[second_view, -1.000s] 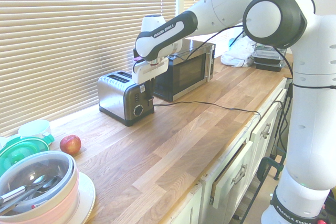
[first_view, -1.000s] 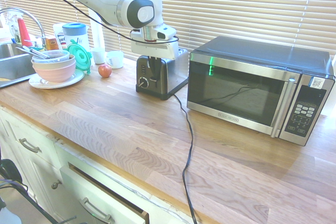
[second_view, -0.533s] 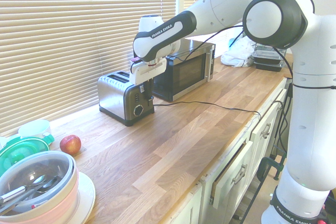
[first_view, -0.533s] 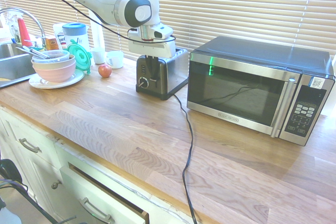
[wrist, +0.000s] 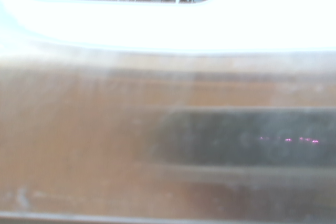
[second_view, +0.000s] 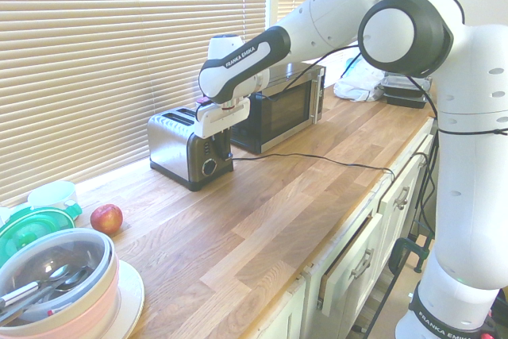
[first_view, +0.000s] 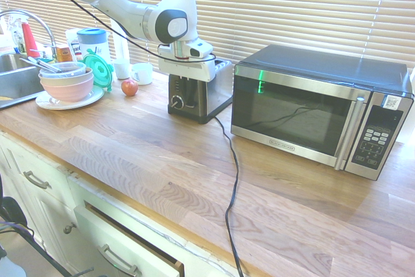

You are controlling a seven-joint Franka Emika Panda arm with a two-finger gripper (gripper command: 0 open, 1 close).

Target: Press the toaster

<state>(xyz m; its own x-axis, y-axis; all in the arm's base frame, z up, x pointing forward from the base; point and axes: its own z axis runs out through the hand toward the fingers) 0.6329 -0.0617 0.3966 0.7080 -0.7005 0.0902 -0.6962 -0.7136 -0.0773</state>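
Wooden countertop (first_view: 162, 173), blinds (first_view: 279, 4) behind. End effector (first_view: 187, 89) found closed, at the black end panel of the toaster (second_view: 173, 147); seen from the second exterior view, toaster body extends toward ten o'clock from it.

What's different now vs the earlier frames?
The gripper has come down along the black end panel of the toaster, its white body now lower, near the toaster's top edge. The arm above it dropped too. Nothing visibly taken hold of or let go. Unchanged: toaster, microwave, apple, bowls.
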